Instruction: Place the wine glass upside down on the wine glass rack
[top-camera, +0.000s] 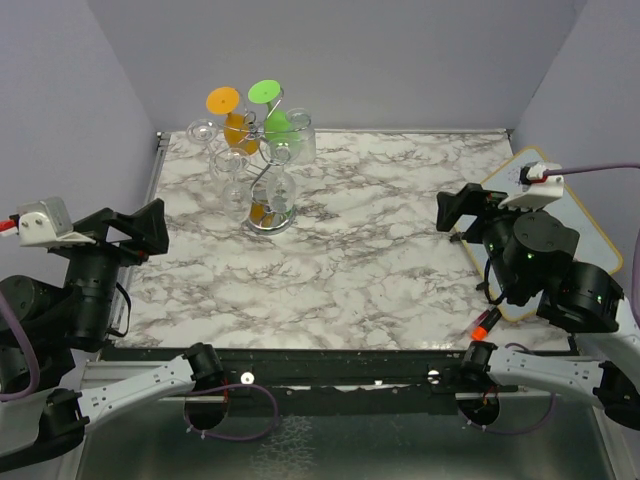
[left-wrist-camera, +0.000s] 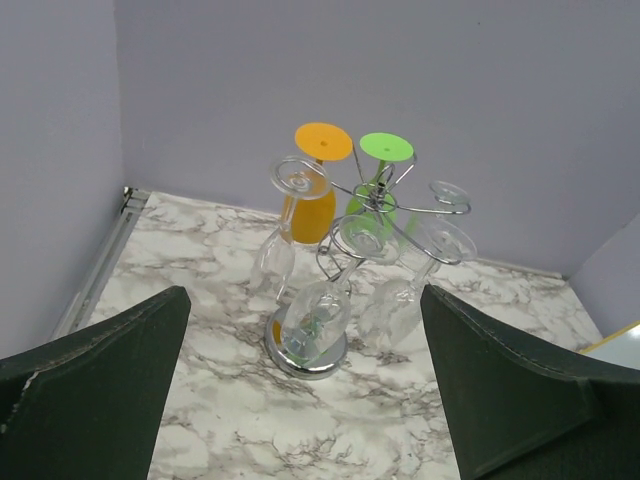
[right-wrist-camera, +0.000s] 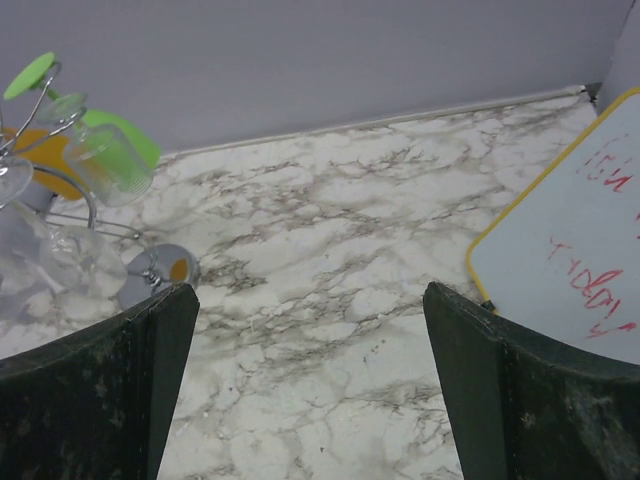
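The wine glass rack (top-camera: 270, 215) is set on the marble bench (top-camera: 380, 250) in the upper left of the top view. An orange glass (top-camera: 237, 128), a green glass (top-camera: 277, 122) and clear wine glasses (top-camera: 232, 165) are hung on it upside down. The left jaws and the right jaws are held open, empty.

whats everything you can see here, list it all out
wine glass rack: 1, silver wire with a shiny round base, far left part of the table
orange glass: 1, orange, hanging upside down on the rack
green glass: 1, green, hanging upside down beside the orange one
clear glasses: at least 3, clear, hanging upside down on the rack; exact count hard to tell
whiteboard: 1, white with a yellow edge and red writing, right edge of the table
table: 1, white and grey marble pattern
walls: lavender, behind and at both sides
left gripper: 1, black, near left, jaws open, empty
right gripper: 1, black, near right, jaws open, empty
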